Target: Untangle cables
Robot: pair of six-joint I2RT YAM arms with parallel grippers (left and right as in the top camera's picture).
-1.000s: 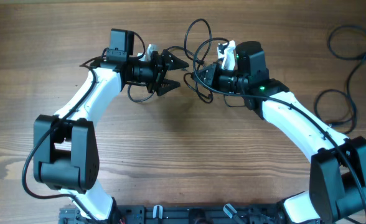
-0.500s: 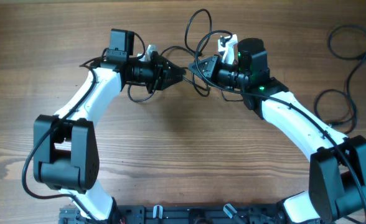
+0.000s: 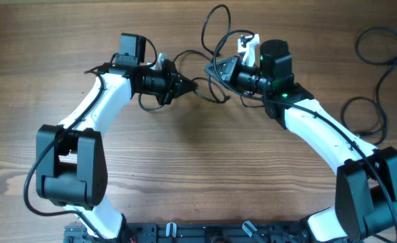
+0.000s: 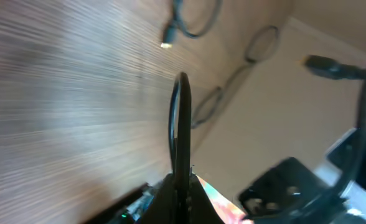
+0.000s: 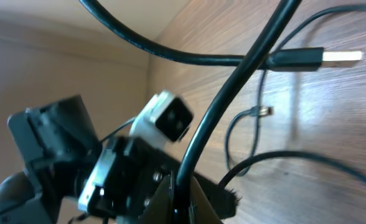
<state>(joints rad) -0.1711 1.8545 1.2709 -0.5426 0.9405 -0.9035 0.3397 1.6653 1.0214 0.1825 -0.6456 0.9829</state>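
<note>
Changed over the last second: left gripper point(image 3: 191, 85), earlier spread wide, now clenched; right gripper point(image 3: 217, 67) shifted slightly toward the table's far edge, its strand carried along.

1. Table point(image 3: 185, 169): wood grain, bears all items below.
2. Left arm point(image 3: 94, 104): white and black, reaches in from the left of the right gripper.
3. Right arm point(image 3: 320, 131): same build, extends back from the right gripper toward the robot base.
4. Left gripper: just beside the right gripper, on its left and slightly nearer the base. Tips are pinched on one strand of the cables point(image 3: 219, 48), which the left wrist view shows rising from between the closed fingers.
5. Right gripper: clamped on another strand, running out from its closed tips.
6. Cables: black tangle gathered around the right gripper. Loops arch beyond it on the far side, and one slack run sags toward the left gripper.
7. Loose cord point(image 3: 386, 74): well apart, far to the right gripper's right, lying in open loops.
8. USB plug point(image 5: 342, 57): metal-tipped, ahead of the right gripper.
9. Small plug point(image 5: 264, 111): near the USB plug, against the wood.
</note>
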